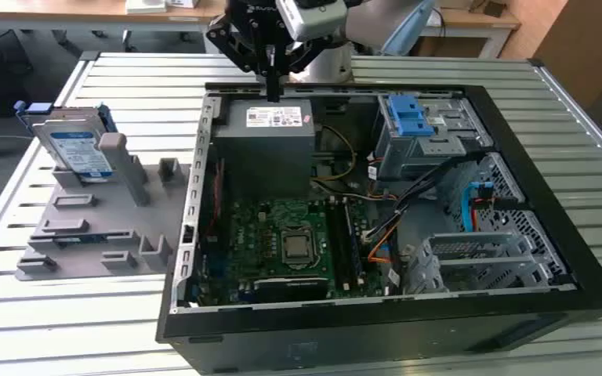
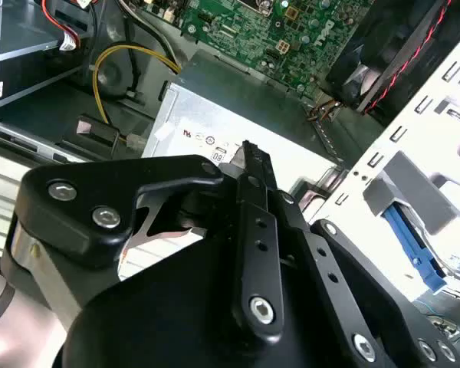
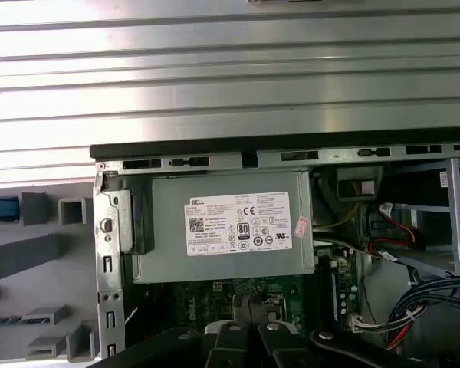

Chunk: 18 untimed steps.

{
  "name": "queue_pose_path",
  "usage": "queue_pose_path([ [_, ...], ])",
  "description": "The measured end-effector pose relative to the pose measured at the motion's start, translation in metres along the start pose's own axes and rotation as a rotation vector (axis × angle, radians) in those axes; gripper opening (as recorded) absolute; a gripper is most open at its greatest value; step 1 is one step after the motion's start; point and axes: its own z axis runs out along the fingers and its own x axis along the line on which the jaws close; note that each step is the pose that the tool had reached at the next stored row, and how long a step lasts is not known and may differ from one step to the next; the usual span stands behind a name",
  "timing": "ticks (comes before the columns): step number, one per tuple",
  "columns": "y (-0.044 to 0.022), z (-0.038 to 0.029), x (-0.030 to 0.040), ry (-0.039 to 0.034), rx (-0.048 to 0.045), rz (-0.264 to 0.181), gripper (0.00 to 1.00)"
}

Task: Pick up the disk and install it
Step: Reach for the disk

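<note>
We see the open black metal computer case (image 1: pixel 385 329) lying flat for access, the grey plastic stand (image 1: pixel 81 235) beside it propping the silver, blue-framed disk (image 1: pixel 79 153) upright for grasping, and our black gripper (image 1: pixel 272 90) closed, empty, over the grey power-supply box (image 1: pixel 270 153)

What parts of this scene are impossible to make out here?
- Exterior view: the lower part of the silver hard drive in its blue carrier is hidden in the grey plastic stand.
- Second wrist view: the black tool covers most of the white sticker on the grey power supply box.
</note>
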Motion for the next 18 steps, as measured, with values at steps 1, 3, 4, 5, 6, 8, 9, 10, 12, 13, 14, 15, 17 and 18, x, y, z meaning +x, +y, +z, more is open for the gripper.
queue_pose_path([
  [1,0.0000,0.0000,0.0000,0.0000,0.0001,0.000,0.11],
  [3,-0.0003,0.0003,0.0035,0.0000,0.0000,0.000,0.11],
  [4,-0.0003,0.0003,0.0036,0.0000,0.0000,0.000,0.11],
  [5,-0.0003,0.0003,0.0037,0.0000,0.0000,0.000,0.11],
  [6,-0.0003,0.0003,0.0039,0.0000,0.0001,0.000,0.11],
  [8,-0.0004,0.0005,0.0050,0.0000,0.0001,0.000,0.11],
  [9,-0.0005,0.0008,0.0060,0.0000,0.0001,0.000,0.11],
  [10,-0.0005,0.0009,0.0062,0.0001,0.0001,0.000,0.11],
  [12,-0.0005,0.0010,0.0065,0.0000,0.0000,0.000,0.11],
  [13,-0.0005,0.0011,0.0068,-0.0001,0.0000,0.000,0.11],
  [14,-0.0006,0.0011,0.0070,0.0000,0.0000,0.000,0.11],
  [15,-0.0006,0.0012,0.0072,-0.0001,0.0000,0.000,0.11],
  [17,-0.0006,0.0012,0.0078,0.0000,0.0001,0.000,0.11],
  [18,-0.0007,0.0013,0.0081,0.0000,0.0000,0.000,0.11],
])
